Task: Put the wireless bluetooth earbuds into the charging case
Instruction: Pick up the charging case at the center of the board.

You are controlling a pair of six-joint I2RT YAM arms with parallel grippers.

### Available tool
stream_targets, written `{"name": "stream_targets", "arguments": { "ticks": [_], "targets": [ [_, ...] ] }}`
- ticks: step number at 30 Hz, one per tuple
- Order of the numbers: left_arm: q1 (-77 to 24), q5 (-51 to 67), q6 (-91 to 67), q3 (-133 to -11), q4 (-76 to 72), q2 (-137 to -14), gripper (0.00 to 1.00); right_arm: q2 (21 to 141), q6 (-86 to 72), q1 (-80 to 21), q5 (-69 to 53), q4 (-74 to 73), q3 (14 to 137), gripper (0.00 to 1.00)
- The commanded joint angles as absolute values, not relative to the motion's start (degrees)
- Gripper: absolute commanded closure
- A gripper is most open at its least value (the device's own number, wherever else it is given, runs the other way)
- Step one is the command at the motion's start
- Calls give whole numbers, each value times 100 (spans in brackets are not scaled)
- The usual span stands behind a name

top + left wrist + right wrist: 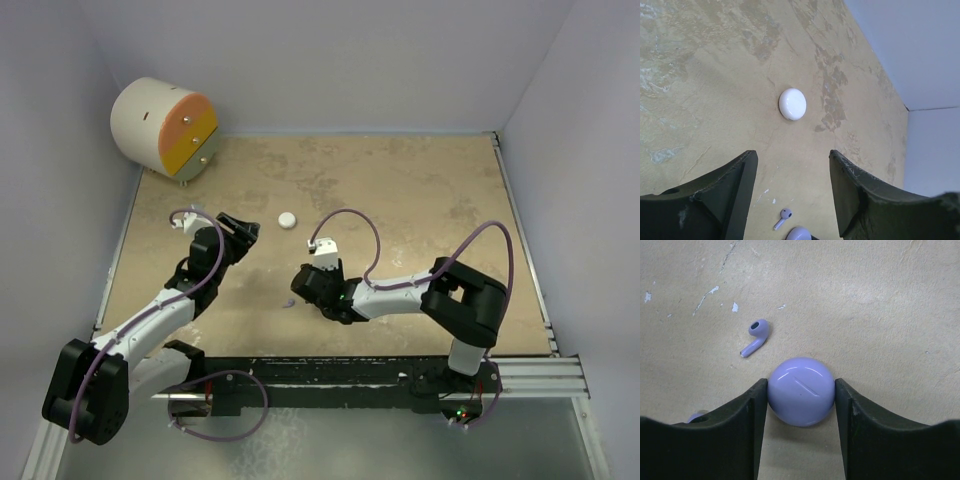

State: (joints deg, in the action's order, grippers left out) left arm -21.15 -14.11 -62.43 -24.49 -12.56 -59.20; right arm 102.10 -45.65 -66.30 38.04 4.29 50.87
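Note:
In the right wrist view a round lilac charging case [801,391] lies on the table. My right gripper [801,386] is shut on it, one finger touching each side. A lilac earbud [754,336] lies loose just beyond the case. A second lilac bit [697,416] peeks out behind the left finger. In the left wrist view my left gripper [792,156] hangs open and empty above the table. Beyond its tips lies a white round case [792,104]. The lilac earbud [782,218] and the lilac case [799,234] sit lower between its fingers.
From above, the white case [287,220] lies mid-table between the left gripper [246,232] and the right gripper [300,285]. A round white drawer unit [165,125] with orange and yellow fronts stands at the back left. Walls close in the table.

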Motion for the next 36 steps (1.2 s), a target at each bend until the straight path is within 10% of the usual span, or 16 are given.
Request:
{"name": "stream_targets", "arguments": {
  "ticks": [1,29,36],
  "targets": [
    [-2142,-1389,-6306,-2417,-1507,-5845,42,10686,-4681,-6545,2785,-276,4958,76],
    [-2139,-863,-6733,-1755,-2665,-5784,51,10896,-2506,-4755,2346,993,6521,83],
    [-2161,-732,-6825,-1745,-3025,-6135,52,11260,-2513,-4752,2126,918,6832,69]
  ]
}}
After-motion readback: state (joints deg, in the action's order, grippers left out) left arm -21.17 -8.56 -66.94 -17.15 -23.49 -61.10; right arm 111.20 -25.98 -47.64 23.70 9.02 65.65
